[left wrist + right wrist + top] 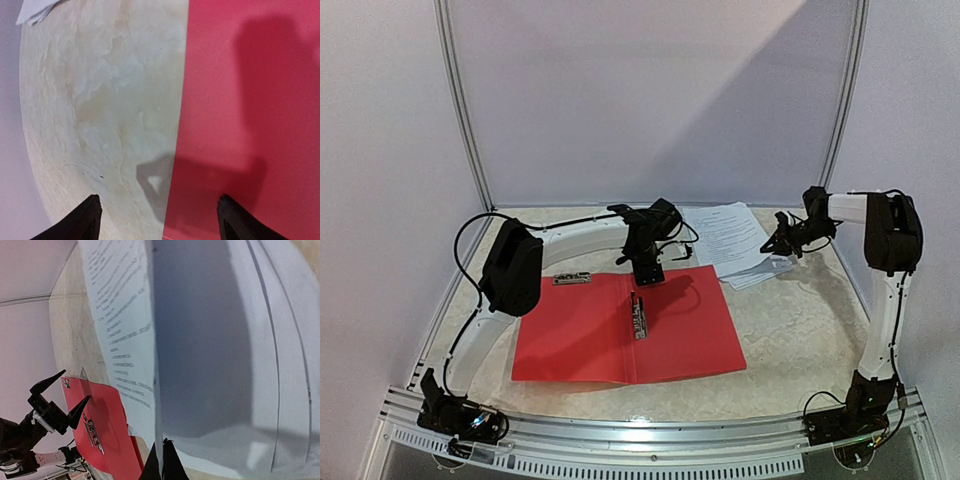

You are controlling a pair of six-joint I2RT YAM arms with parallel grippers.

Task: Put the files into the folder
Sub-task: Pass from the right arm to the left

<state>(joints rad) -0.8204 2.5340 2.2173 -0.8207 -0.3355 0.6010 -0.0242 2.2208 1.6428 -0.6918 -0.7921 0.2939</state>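
Your folder (620, 335) lies open flat on the surface (800, 330), with the silver clip (640, 317) sitting along its middle fold. Your left hand (648, 272) hangs right over the folder's far edge, spread wide with nothing in it. On its wrist cam one fingertip (92, 217) is over bare surface and the other is over red. Another clip (572, 279) sits off to that hand's left, on the folder's far edge. The files (725, 235) sit to that hand's right, past the folder's far corner. Your right hand (778, 244) is pinched fully closed on their edge, and the paper bends up right in front of its fingers.
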